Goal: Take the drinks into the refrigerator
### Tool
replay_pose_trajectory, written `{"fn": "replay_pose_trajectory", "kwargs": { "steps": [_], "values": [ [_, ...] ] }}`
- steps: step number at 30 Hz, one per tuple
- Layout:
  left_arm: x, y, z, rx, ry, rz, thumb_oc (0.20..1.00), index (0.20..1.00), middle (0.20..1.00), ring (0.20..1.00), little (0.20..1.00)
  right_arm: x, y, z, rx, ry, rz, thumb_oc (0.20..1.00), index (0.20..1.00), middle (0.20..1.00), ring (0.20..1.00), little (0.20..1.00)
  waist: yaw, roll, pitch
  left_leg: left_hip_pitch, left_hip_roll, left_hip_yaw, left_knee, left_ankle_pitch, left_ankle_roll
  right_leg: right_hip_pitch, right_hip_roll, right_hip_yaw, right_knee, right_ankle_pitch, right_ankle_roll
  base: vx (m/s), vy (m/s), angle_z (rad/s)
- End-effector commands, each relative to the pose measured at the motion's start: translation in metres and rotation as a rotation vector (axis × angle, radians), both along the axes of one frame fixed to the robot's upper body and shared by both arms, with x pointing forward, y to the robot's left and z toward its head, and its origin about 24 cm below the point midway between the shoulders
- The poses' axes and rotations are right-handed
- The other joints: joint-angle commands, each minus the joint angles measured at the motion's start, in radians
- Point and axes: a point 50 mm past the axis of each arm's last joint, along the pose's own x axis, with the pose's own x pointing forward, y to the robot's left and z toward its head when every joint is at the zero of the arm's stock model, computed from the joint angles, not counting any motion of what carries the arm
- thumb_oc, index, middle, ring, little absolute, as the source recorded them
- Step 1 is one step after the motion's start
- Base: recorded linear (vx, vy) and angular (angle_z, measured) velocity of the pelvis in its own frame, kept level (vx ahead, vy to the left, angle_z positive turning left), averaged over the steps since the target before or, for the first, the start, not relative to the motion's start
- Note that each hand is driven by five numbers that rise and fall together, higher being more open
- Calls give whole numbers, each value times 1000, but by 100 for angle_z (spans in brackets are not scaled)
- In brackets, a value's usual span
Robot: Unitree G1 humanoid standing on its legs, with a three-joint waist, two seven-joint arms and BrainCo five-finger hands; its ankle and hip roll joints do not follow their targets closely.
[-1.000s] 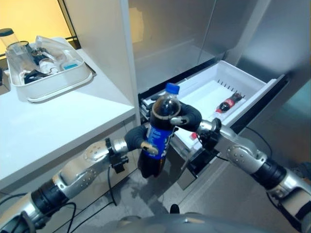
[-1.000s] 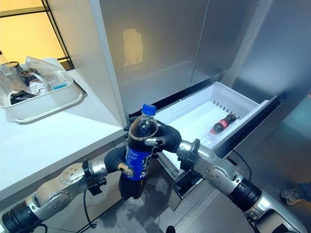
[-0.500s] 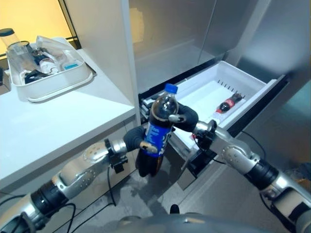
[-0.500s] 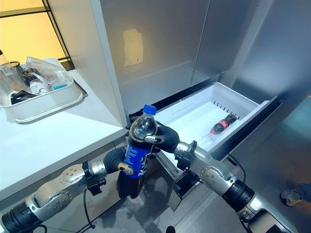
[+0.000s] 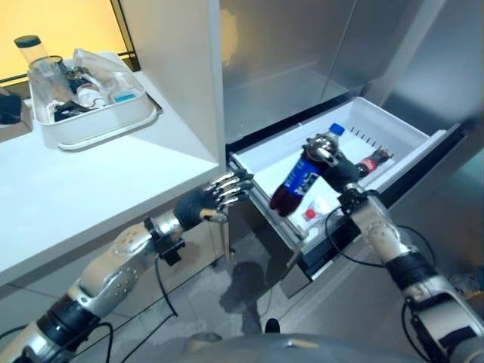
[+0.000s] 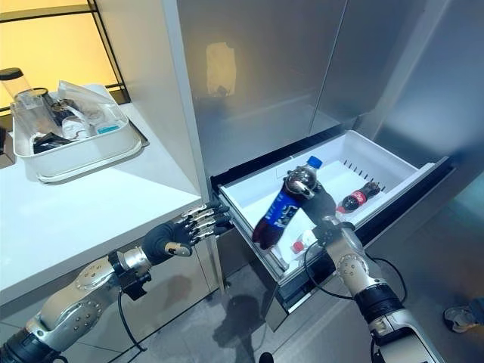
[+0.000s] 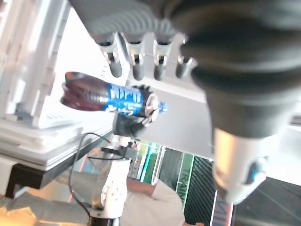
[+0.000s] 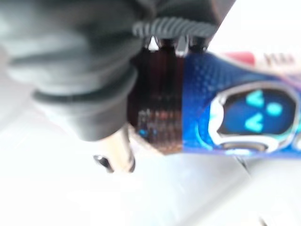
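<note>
The blue-labelled cola bottle (image 5: 300, 179) hangs tilted over the open white freezer drawer (image 5: 393, 125), its blue cap up and toward the drawer's back, its dark base down over the drawer's near front corner. The right hand (image 5: 333, 162) is curled round the bottle's upper part just below the cap, and its wrist view shows the thumb and fingers wrapped against the dark liquid and the blue label (image 8: 235, 113). The bottle touches nothing but that hand.

Inside the drawer a smaller red-labelled cola bottle (image 6: 358, 197) lies on its side near the right wall, and a red-capped item (image 5: 308, 214) lies on the drawer floor just below the held bottle; what it is cannot be made out.

The left hand (image 5: 208, 200) hovers apart from the bottle, in front of the drawer's left corner, its fingers (image 5: 233, 184) stretched out straight toward the drawer and holding nothing.

To the left, the white tabletop (image 5: 83, 189) carries a white tray (image 5: 98, 130) of clear containers and small items near its back edge, well apart from the drawer.
</note>
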Motion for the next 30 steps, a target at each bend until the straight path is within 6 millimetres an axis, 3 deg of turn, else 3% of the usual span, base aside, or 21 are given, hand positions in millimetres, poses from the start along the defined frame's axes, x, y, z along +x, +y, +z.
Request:
{"fn": "replay_pose_trajectory", "kwargs": {
  "steps": [1, 10, 17, 25, 29, 30],
  "values": [
    [-2, 0, 14, -89, -66, -3, 1000, 1000, 1000, 1000, 1000, 24, -21, 90, 94, -381, -123, 200, 200, 200, 200, 200, 19, -12, -16, 8, -8, -40, 1, -60, 13, -3, -42, -42, 118, -59, 99, 0, 0, 0],
    [-6, 5, 5, -106, -34, 40, 1000, 1000, 1000, 1000, 1000, 22, -44, 107, 53, -428, -187, 200, 200, 200, 200, 200, 18, -17, -8, 6, -6, -41, 1, -60, 13, -9, -41, -40, 120, -60, 99, 0, 0, 0],
    [-7, 5, 5, -111, -34, 36, 1000, 1000, 1000, 1000, 1000, 27, -50, 120, -43, -436, -182, 200, 200, 200, 200, 200, 22, -20, -3, 4, -5, -40, 1, -58, 12, -11, -39, -40, 120, -58, 98, 0, 0, 0],
    [-8, 7, 11, -86, -58, -22, 1000, 1000, 1000, 1000, 1000, 40, -58, 148, -393, -393, -100, 200, 200, 200, 200, 200, 34, -23, 26, -13, -3, -43, 1, -43, 9, -37, -40, -44, 134, -57, 100, -19, -8, 0],
    [-9, 10, 18, -59, -77, -56, 1000, 1000, 1000, 1000, 1000, 49, -67, 170, -536, -379, -121, 200, 200, 200, 200, 200, 46, -22, 56, -41, -2, -47, 1, -28, 7, -62, -40, -48, 139, -54, 99, -76, -16, 1],
    [-10, 10, 20, -54, -82, -66, 1000, 1000, 1000, 1000, 1000, 51, -70, 185, -601, -388, -145, 200, 200, 200, 200, 200, 50, -22, 76, -60, -2, -50, 2, -19, 6, -81, -40, -49, 141, -50, 99, -132, -26, 1]
  ]
}}
